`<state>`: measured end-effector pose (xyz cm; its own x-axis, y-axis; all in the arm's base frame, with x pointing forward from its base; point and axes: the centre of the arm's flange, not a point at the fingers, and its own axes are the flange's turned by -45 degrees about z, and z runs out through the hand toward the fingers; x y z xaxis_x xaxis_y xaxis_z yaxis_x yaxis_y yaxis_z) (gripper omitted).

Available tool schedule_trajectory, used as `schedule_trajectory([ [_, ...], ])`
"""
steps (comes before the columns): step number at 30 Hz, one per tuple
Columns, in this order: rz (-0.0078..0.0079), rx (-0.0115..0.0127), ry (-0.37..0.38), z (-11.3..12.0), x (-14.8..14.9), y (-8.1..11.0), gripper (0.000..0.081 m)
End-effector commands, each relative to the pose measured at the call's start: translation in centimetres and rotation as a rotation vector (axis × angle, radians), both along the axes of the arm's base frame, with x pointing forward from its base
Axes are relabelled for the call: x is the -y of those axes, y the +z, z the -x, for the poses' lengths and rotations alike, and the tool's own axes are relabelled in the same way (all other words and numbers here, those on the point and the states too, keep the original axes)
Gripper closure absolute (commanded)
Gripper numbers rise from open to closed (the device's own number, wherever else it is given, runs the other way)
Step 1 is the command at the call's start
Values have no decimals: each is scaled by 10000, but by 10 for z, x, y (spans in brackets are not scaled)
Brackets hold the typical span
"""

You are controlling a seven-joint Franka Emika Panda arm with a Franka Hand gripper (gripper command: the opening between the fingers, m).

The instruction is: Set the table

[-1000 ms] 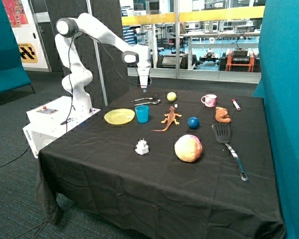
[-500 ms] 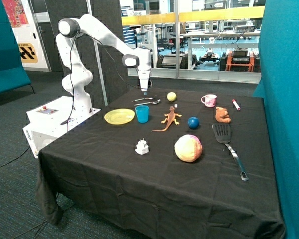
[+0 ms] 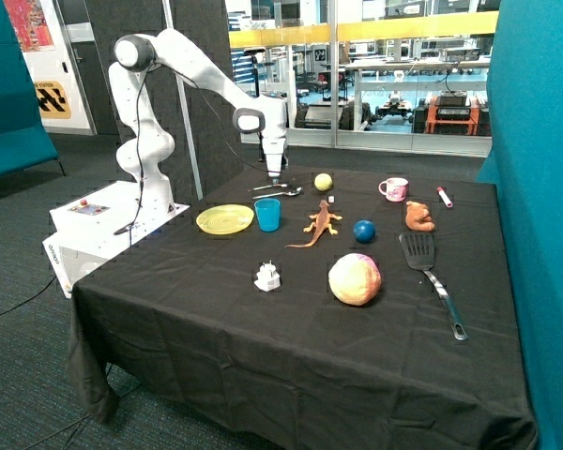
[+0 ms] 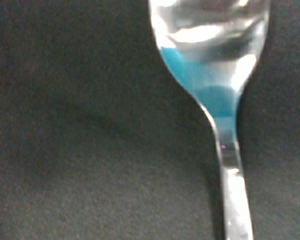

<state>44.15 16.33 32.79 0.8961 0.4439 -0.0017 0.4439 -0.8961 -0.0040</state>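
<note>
- The table [image 3: 263,356] fills the middle of the outside view, draped in a black cloth that hangs down its sides — a soft surface that flat metal lies flush against.
- On it, with the blue cup [image 3: 267,215] as the clock's centre: a yellow plate [image 3: 224,220] at 9 o'clock, just beside the cup; two pieces of cutlery near 12 o'clock, the spoon [image 3: 281,193] being the nearer one.
- The gripper [image 3: 274,177] hangs just above that cutlery; whether its fingers are wide or narrow I cannot tell.
- In the wrist view the spoon's bowl and neck [image 4: 217,100] lie flat on the cloth, mirror-bright.
- Judgement: the spoon is light, rigid and slippery — polished steel gives little friction, and it lies low. The straight handle below the neck looks the best hold, pinched across its narrow width, not the curved bowl.
- The plate and cup stand together already; the cutlery is not yet beside them.
</note>
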Motion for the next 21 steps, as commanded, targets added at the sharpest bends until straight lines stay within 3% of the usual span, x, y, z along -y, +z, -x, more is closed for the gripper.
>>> schedule_trajectory([
  [1,28,33,70,0,-5,-17,293],
  [21,28,33,-159,-18,-3,-36,310],
])
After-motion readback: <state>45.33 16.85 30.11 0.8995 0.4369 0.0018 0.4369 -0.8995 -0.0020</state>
